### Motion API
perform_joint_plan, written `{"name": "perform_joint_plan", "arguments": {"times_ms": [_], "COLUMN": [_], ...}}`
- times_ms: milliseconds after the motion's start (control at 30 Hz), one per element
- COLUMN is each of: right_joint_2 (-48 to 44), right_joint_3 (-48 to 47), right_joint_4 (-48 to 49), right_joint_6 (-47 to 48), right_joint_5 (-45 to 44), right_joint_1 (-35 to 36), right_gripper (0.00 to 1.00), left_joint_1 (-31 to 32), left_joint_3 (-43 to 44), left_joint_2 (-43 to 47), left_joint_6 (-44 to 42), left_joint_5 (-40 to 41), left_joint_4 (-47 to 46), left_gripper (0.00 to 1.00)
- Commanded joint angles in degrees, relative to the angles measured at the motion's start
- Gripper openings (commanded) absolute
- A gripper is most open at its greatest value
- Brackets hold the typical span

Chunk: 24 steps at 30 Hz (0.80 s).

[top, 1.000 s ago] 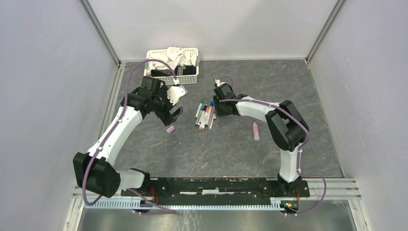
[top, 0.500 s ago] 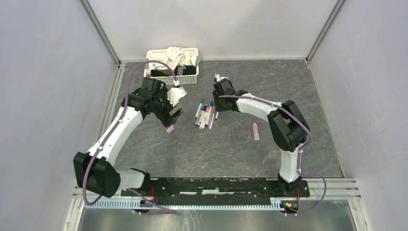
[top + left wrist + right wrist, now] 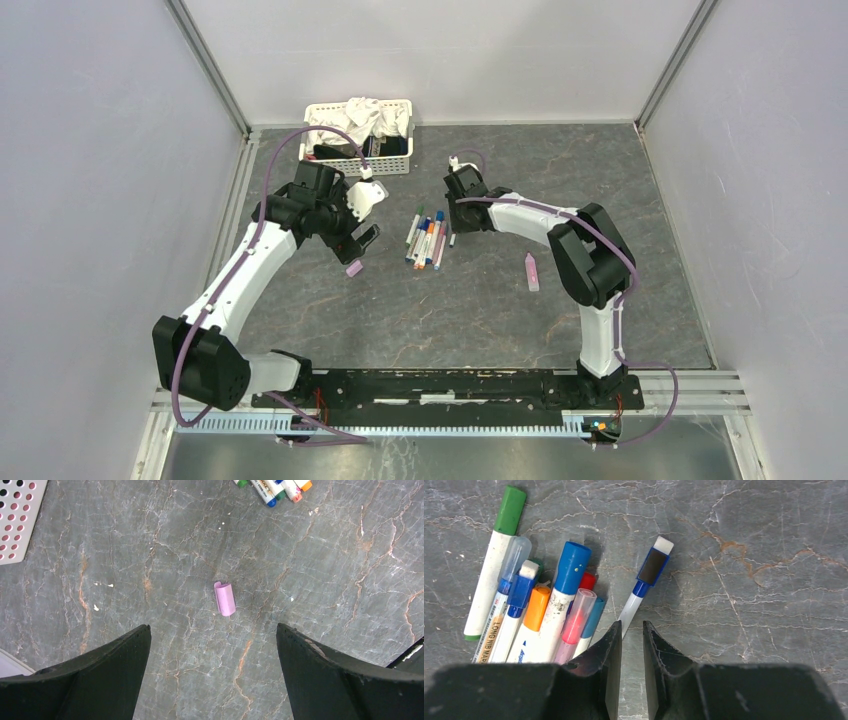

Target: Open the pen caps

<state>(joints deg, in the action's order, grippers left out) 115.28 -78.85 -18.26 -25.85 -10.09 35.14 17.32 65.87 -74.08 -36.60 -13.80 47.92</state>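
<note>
Several pens [image 3: 426, 240] with white barrels and coloured caps lie bunched at mid-table; they also show in the right wrist view [image 3: 539, 605]. One blue-capped pen [image 3: 647, 577] lies apart on their right, its barrel running under my right gripper's left finger. My right gripper [image 3: 632, 625] hovers at the pile's right edge [image 3: 456, 226], its jaws a narrow gap apart with only table between them. A loose lilac cap [image 3: 224, 598] lies on the table [image 3: 353, 268]. My left gripper [image 3: 214, 627] is wide open and empty high above it. A lilac-pink pen [image 3: 532, 271] lies alone to the right.
A white basket [image 3: 404, 168] holding cloths stands at the back left, and its corner shows in the left wrist view [image 3: 15, 520]. Metal rails and grey walls bound the dark stone-patterned table on the left, right and back.
My right gripper has drawn back a little from the pen pile, and the blue-capped pen now lies apart on the pile's right. My left arm has not moved.
</note>
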Motion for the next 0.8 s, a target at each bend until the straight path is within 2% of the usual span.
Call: {"name": "perform_joint_plan", "arguments": {"times_ms": [0,167,333,433,533,767], "right_joint_2": [1.43,-0.65,-2.08,-3.12,-2.65,0.05], "right_joint_3": [0.19,3.12,1.54,0.45,-1.78,-3.55], "right_joint_4": [-2.15,-1.51,-4.11,-3.97,-4.69,-4.73], "right_joint_6": [1.31,1.0,1.04,1.09,0.77,0.87], "right_joint_5": [-3.58,-4.31,-7.61,-6.95,-6.03,-4.98], "right_joint_1": [-0.31,-0.57,-0.39,-0.27,-0.27,-0.31], "right_gripper": [0.25,0.26,0.26,0.3,0.4,0.41], "left_joint_1": [-0.27,-0.31,-0.27,-0.27,-0.27,-0.27], "left_joint_3": [0.05,-0.04,0.23,0.31,0.64,0.85], "left_joint_2": [0.7,0.42,-0.23,-0.26,-0.36,-0.79], "left_joint_6": [1.68,1.76,2.22,2.23,2.23,2.1], "left_joint_5": [-0.51,-1.36,-1.79,-2.18,-2.77,-2.93], "left_joint_4": [0.38,0.42,0.42,0.37,0.67,0.84], "left_gripper": [1.0,1.0,1.0,1.0,1.0,1.0]}}
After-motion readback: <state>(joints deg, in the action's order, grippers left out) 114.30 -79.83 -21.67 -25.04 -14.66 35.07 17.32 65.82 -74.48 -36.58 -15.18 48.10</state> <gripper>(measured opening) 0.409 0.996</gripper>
